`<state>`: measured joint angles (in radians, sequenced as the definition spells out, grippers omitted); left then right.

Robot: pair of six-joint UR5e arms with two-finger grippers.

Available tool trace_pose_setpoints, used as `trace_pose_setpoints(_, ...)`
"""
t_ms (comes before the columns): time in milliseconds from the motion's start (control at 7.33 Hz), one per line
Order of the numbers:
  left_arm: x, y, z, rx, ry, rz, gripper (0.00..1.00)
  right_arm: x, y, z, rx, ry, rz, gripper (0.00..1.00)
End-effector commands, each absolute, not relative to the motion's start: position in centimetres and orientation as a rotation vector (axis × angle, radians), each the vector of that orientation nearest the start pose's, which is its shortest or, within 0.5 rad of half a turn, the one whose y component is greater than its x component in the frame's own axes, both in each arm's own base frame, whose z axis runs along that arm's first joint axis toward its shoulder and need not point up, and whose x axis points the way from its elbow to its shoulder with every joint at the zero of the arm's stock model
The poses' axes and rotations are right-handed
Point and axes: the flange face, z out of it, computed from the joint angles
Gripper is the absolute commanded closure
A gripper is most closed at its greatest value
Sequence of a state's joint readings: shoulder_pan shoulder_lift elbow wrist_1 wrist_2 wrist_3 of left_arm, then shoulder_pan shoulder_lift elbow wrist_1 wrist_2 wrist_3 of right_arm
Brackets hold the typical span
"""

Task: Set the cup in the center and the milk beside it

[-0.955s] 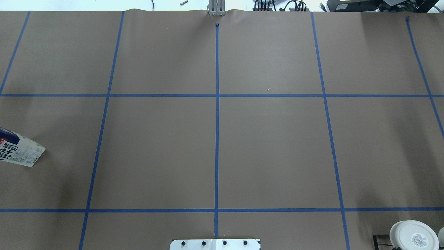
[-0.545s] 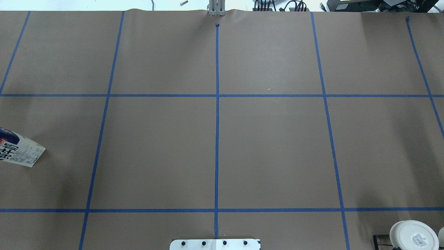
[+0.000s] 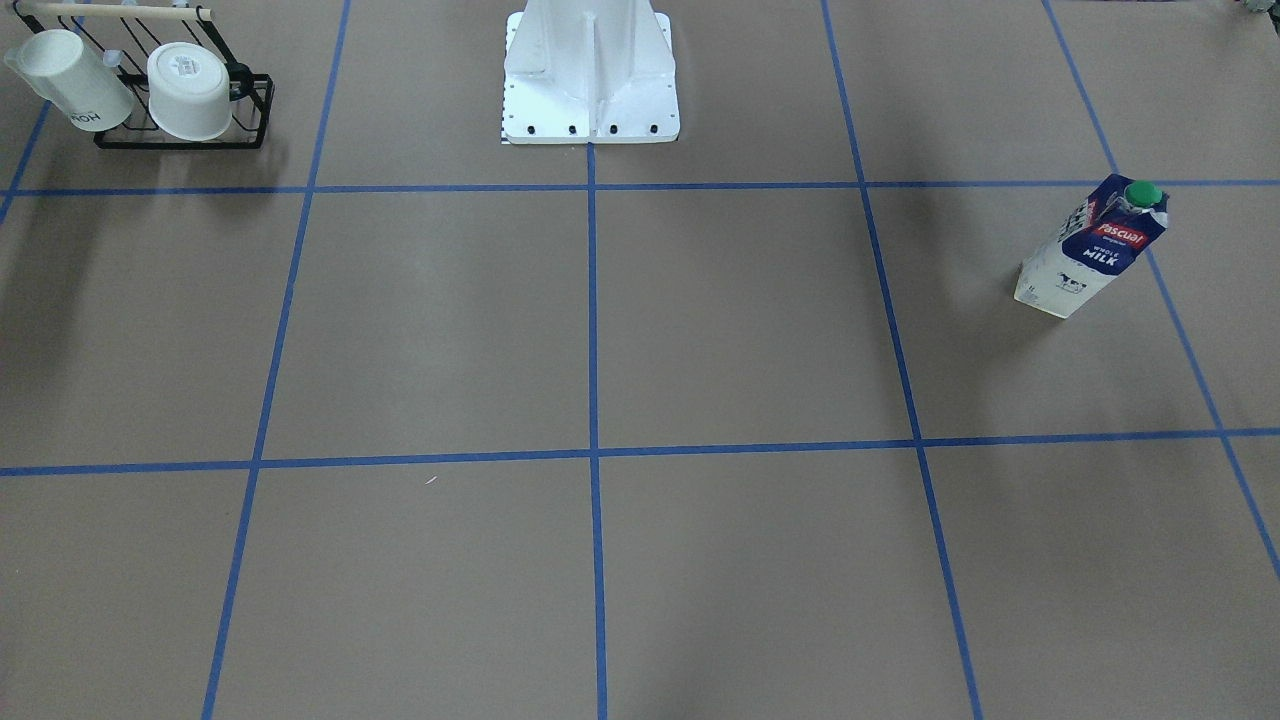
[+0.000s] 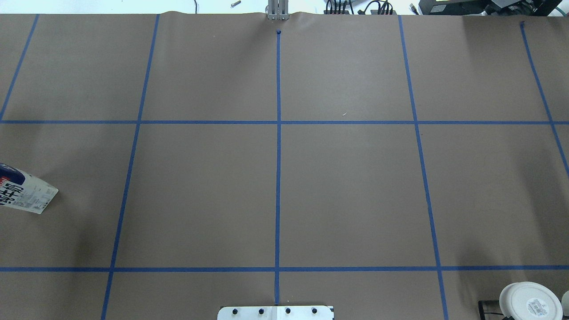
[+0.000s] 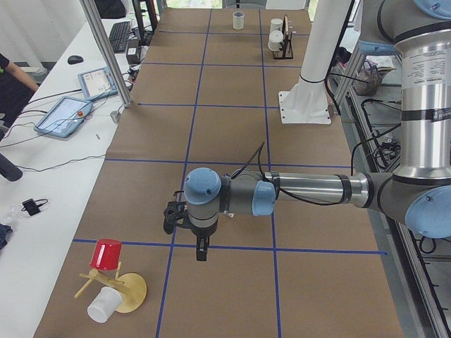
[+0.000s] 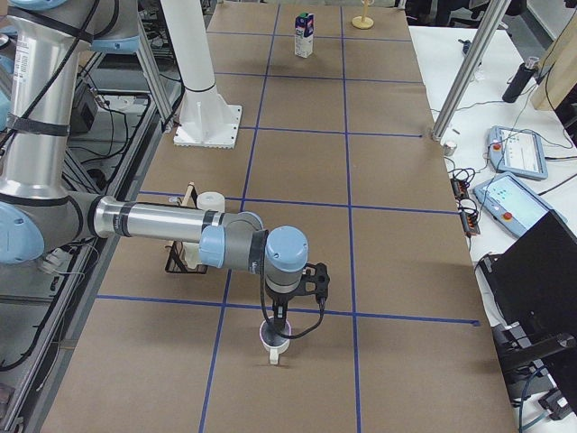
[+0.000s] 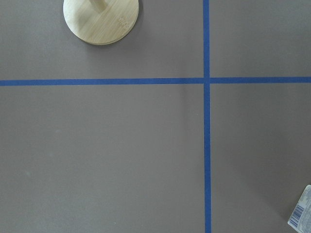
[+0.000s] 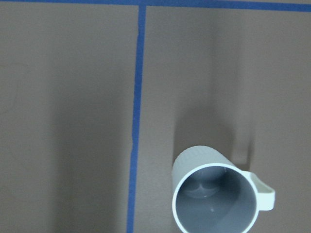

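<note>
The cup (image 8: 216, 194) is a small white mug with a grey inside and a loop handle, standing upright on the brown paper next to a blue tape line. In the exterior right view my right gripper (image 6: 277, 320) hangs straight over the cup (image 6: 273, 343); I cannot tell if it is open or shut. The milk (image 3: 1095, 245) stands upright near the table's left end, also in the overhead view (image 4: 22, 191). My left gripper (image 5: 201, 252) points down over bare paper, its state unclear. The center (image 4: 278, 122) is bare.
A black wire rack (image 3: 180, 140) near the robot's right holds a lettered white mug (image 3: 70, 80) and a handleless cup (image 3: 190, 90). A wooden stand (image 5: 116, 289) with a red cup (image 5: 107, 253) sits near my left gripper. The white robot base (image 3: 590, 70) stands mid-table.
</note>
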<state>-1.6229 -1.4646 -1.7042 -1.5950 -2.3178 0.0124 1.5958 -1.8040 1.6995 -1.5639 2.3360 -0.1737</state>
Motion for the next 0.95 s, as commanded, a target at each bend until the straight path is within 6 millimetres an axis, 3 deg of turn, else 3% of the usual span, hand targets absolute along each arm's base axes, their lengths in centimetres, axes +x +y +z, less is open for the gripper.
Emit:
trace_pose_setpoints(0,-8.9,-44.7,64.0,0.08,0.745,-0.016,0.02,8.2,-37.0,76.0,0.009,-0.759,-0.162,0.0)
trace_pose_setpoints(273,-8.9,-44.7,63.9,0.081,0.745,-0.016,0.02,7.9,-36.1,76.8,-0.104,-0.801,0.084,0.0)
trace_pose_setpoints(545,-8.9,-44.8,63.9,0.082,0.745,-0.015,0.02,8.5,-34.9,77.3,-0.137,-0.806,0.169,0.0)
trace_pose_setpoints(818,-8.9,-45.1,63.5,0.09,0.744,-0.012,0.02,8.4,-34.3,77.8,-0.226,-0.788,0.362,0.0)
